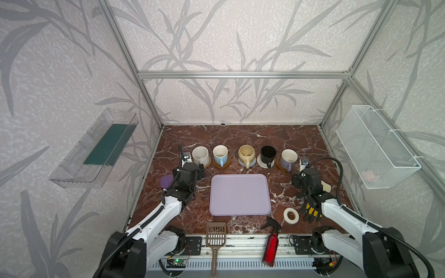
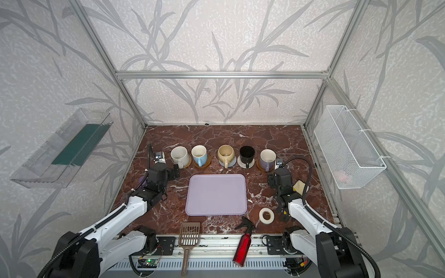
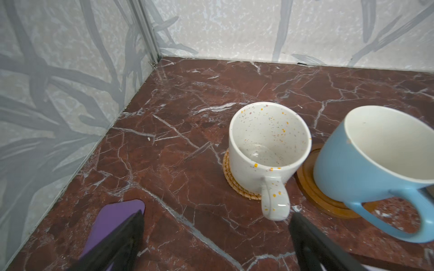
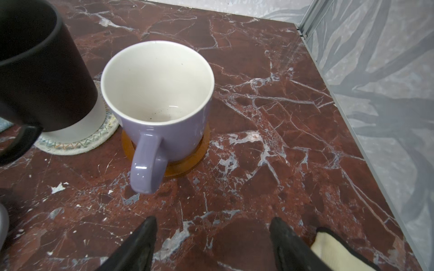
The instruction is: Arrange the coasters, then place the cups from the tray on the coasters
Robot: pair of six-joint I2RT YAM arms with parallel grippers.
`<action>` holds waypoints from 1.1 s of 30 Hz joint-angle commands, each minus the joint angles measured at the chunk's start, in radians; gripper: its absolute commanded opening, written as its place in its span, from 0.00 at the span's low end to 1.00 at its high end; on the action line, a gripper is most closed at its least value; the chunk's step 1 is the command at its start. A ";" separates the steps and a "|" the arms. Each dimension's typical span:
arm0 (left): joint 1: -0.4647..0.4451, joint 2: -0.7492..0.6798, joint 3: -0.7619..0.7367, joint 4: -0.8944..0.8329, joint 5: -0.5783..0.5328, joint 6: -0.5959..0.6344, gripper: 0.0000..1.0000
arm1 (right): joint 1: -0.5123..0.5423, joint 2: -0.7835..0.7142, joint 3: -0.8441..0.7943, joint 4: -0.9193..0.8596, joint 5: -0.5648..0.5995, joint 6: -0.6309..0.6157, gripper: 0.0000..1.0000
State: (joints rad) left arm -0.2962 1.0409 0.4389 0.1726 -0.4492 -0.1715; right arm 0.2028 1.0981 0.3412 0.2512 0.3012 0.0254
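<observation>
My left gripper [image 3: 217,218]: jaws spread wide, holding nothing, well above the marble.
Just ahead of it: the white speckled cup [image 3: 267,140], upright on the orange-tan woven coaster [image 3: 231,178]. Its handle points back at me and ends just beside my inner finger.
Further toward my right arm: the light blue cup [image 3: 375,164] on an amber coaster [image 3: 312,190].
My right gripper [image 4: 213,220]: jaws apart, empty.
Ahead of it: the lavender cup [image 4: 162,112] on the second amber coaster [image 4: 202,145], handle toward me, bare marble between us.
Inward from that: the black cup [image 4: 40,77] on the cream spiral coaster [image 4: 77,145], then the cream-yellow cup [image 1: 246,154] on the grey-blue coaster [image 1: 252,163].
Behind, between my arms: the tray [image 1: 239,195], bare.
Step, as I judge it: every cup looks seated, so backing clear is what remains.
Doing it well: I draw straight back and up with no sideways swing, so my left finger cannot hook the speckled handle. I also mind the purple flat thing [image 3: 117,215] by my outer left finger.
</observation>
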 commanded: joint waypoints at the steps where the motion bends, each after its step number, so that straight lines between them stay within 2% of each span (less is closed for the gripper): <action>1: 0.020 -0.004 -0.031 0.164 -0.053 0.136 0.99 | -0.008 0.043 0.007 0.159 0.002 -0.034 0.77; 4: 0.057 0.013 -0.055 0.215 -0.047 0.147 0.99 | -0.008 0.087 -0.008 0.259 -0.006 -0.025 0.77; 14: 0.167 0.158 -0.140 0.478 0.044 0.116 0.99 | -0.014 0.186 0.023 0.357 -0.021 -0.053 0.77; 18: 0.234 0.196 -0.151 0.552 0.124 0.054 0.99 | -0.025 0.208 0.031 0.378 -0.039 -0.067 0.78; 26: 0.263 0.261 -0.134 0.602 0.180 0.085 0.99 | -0.035 0.226 0.035 0.397 -0.048 -0.081 0.78; 33: 0.291 0.312 -0.131 0.686 0.250 0.112 0.99 | -0.050 0.238 0.007 0.481 -0.063 -0.058 0.78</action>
State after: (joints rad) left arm -0.0166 1.3369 0.2924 0.7818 -0.2420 -0.0856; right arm 0.1635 1.3235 0.3561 0.6529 0.2512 -0.0456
